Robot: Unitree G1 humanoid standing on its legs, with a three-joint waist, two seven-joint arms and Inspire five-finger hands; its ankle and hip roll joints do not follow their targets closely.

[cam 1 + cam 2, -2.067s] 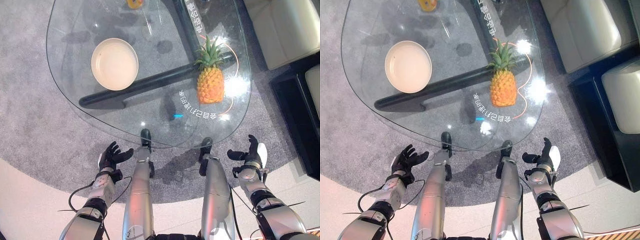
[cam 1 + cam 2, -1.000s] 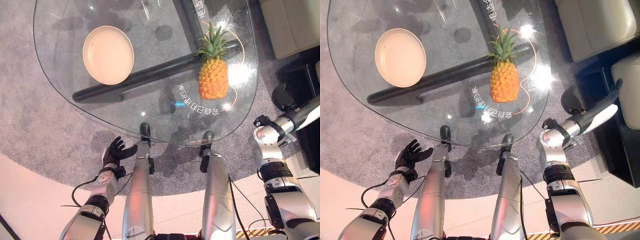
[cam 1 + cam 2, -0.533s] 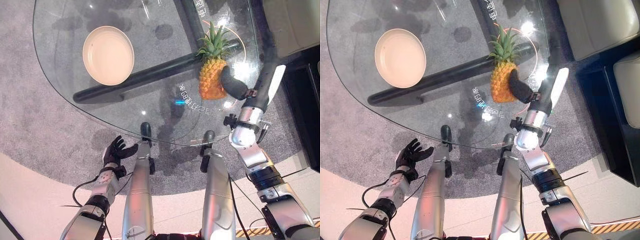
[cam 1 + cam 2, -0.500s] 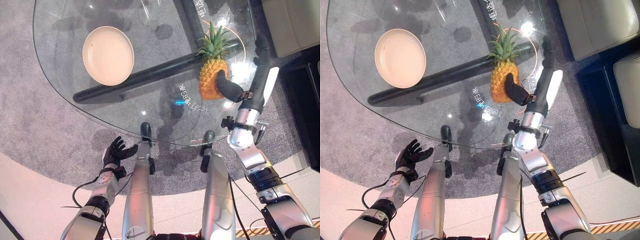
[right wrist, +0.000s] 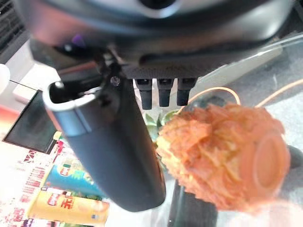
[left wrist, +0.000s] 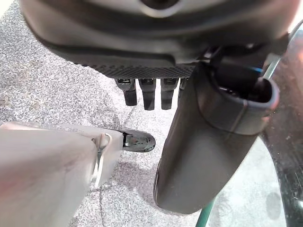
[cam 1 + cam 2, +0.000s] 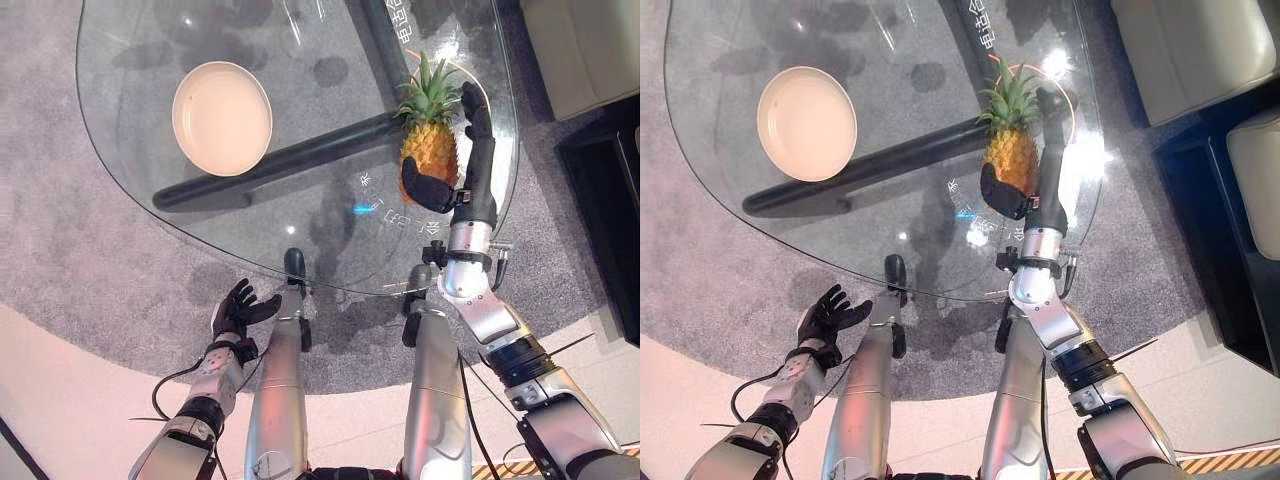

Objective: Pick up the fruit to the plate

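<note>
Presently, the pineapple (image 7: 432, 148) lies on the glass table (image 7: 130, 180) toward the robot's right, its leafy crown pointing away from the robot and its orange body nearer. An orange cord (image 7: 1072, 100) curves round the fruit on its right side.

The right hand (image 7: 470, 165) is out over the table at the pineapple. Its fingers (image 7: 475, 110) run straight along the fruit's right flank, and its thumb (image 7: 425, 192) lies across the near end of the fruit, so the pineapple sits between thumb and fingers. In the right wrist view the fingers (image 5: 163, 92) are extended and the thumb (image 5: 113, 151) stands apart from the pineapple (image 5: 222, 156) with a gap between; the hand is spread and not clamped on the fruit. Whether the fingers touch the skin cannot be told.

The cream plate (image 7: 222, 118) stands on the table toward the robot's left, well apart from the pineapple, with nothing on it. A dark bar (image 7: 280, 165) of the table's frame runs under the glass between plate and fruit.

The left hand (image 7: 238, 308) hangs low over the grey carpet (image 7: 80, 260), short of the table's near edge, fingers spread and relaxed, holding nothing.
</note>
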